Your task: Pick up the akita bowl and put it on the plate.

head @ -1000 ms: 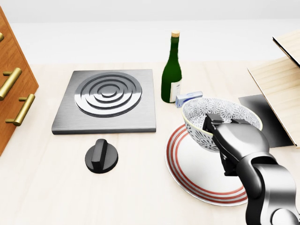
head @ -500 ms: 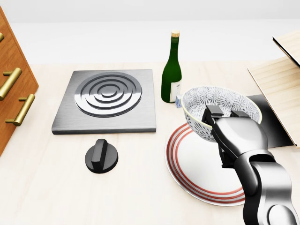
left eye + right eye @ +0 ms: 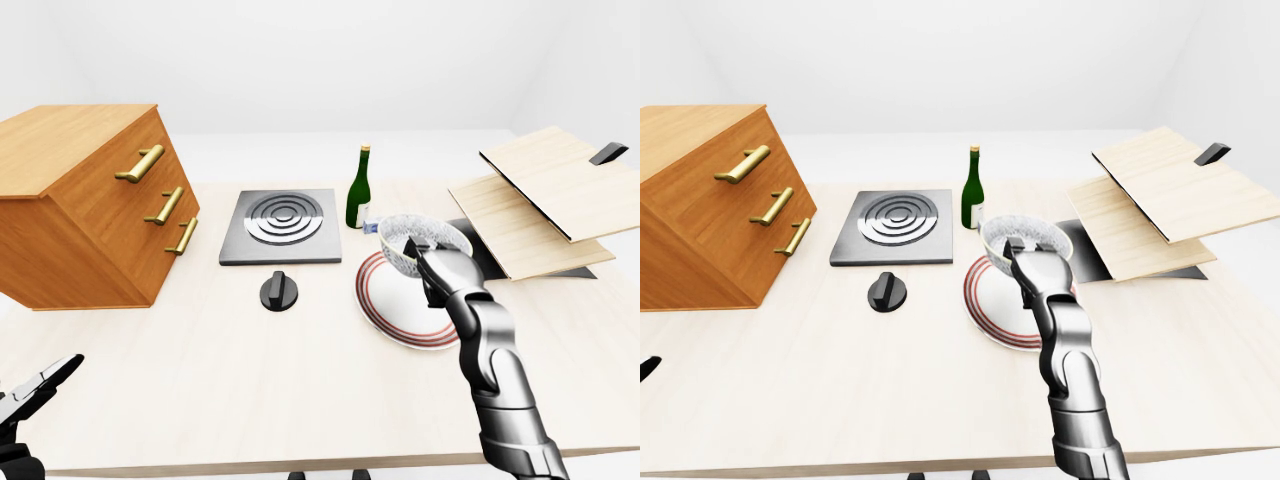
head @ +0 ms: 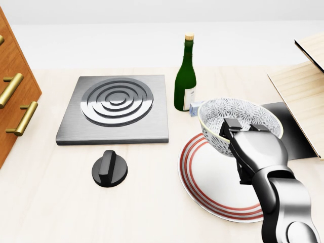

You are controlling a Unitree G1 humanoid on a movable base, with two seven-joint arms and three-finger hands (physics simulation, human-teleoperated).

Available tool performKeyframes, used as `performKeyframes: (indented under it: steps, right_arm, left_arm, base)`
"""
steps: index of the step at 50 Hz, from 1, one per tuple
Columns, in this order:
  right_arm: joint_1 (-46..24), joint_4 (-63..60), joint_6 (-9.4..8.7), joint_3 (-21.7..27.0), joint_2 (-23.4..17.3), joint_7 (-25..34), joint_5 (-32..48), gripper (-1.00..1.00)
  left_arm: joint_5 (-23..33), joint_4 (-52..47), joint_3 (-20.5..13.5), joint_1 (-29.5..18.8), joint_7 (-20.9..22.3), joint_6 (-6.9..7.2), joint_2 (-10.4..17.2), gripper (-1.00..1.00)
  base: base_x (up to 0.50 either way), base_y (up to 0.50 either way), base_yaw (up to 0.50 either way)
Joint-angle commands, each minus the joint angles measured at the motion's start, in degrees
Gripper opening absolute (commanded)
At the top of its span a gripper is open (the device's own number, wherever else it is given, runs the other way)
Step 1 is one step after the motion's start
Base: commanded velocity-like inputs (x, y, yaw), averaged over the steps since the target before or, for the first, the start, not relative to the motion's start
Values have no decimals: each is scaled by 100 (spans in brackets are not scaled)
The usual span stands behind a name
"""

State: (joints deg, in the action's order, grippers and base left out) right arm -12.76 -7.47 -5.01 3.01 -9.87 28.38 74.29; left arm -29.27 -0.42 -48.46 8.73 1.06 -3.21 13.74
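Right hand [image 4: 258, 152] pinches the bowl [image 4: 230, 114] by its near rim, fingers closed over the edge, holding it above the top edge of the plate [image 4: 212, 190] in the head view, close to the bottle [image 4: 185, 76] and a small box [image 4: 194, 108]. A one-sided grip invites trouble — the bowl could swing, slip, or land half off the plate and tip toward the bottle. Left hand [image 3: 30, 392] hangs low, fingers apart.

glossy silver-grey right arm [image 4: 281, 200], black fingers [image 4: 231, 126]; left hand [image 3: 35, 388] seemingly dark too
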Motion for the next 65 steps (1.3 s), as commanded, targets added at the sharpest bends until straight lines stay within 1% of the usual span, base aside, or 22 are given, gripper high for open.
performKeyframes:
  steps: [1, 5, 6, 11, 15, 19, 21, 26, 39, 44, 49, 53, 60, 65]
  right_arm:
    - [3, 148, 1, 10, -1, -213, 309, -100]
    - [1, 174, 1, 14, -19, -213, 308, -100]
    - [3, 178, 1, 13, -17, -216, 303, -100]
    - [38, 262, 1, -19, 5, -292, 307, -100]
    - [24, 338, 1, -57, 25, -347, 320, -100]
    - [16, 422, 1, -86, 42, -412, 314, -100]
    - [53, 550, 1, -116, 63, -536, 308, -100]
    - [107, 661, 1, -173, 94, -649, 298, -100]
    - [152, 898, 1, -225, 102, -831, 266, -100]
    - [195, 961, 1, -203, 75, -911, 219, -100]
    - [240, 970, 1, -189, 57, -936, 185, -100]
    - [220, 969, 1, -155, 17, -904, 169, -100]
    - [216, 998, 1, -144, 8, -929, 158, -100]
    - [223, 976, 1, -148, 6, -908, 168, -100]
  left_arm:
    - [4, -30, -19, 3, 4, 28, -11, 100]
    - [7, -1, -17, -3, 9, 7, -8, 100]
    - [21, 38, -7, -19, 14, -23, -4, 100]
    - [5, 21, -1, -5, 7, -11, 0, 100]
    - [10, 65, 8, -16, 15, -47, 8, 100]
    - [1, 38, 9, -6, 7, -32, 9, 100]
    - [-5, 18, 1, 1, 9, -16, 5, 100]
    - [-1, 101, 10, -19, 29, -75, 16, 100]
    - [-17, -130, -51, 31, 1, 101, -23, 100]
    - [2, -121, -55, 17, 5, 95, -31, 100]
    - [11, -46, -37, -4, 15, 37, -22, 100]
    - [5, -60, -32, 2, 2, 47, -19, 100]
    - [7, 4, -15, -15, 6, 2, -5, 100]
    - [-1, -2, -10, -11, -5, 9, 2, 100]
  base:
    - [0, 0, 0]
    - [0, 0, 0]
    - [0, 0, 0]
    - [0, 0, 0]
    - [0, 0, 0]
    - [0, 0, 0]
    - [0, 0, 0]
    - [0, 0, 0]
    - [0, 0, 0]
    - [0, 0, 0]
    - [0, 0, 0]
    - [0, 0, 0]
    - [0, 0, 0]
    - [0, 0, 0]
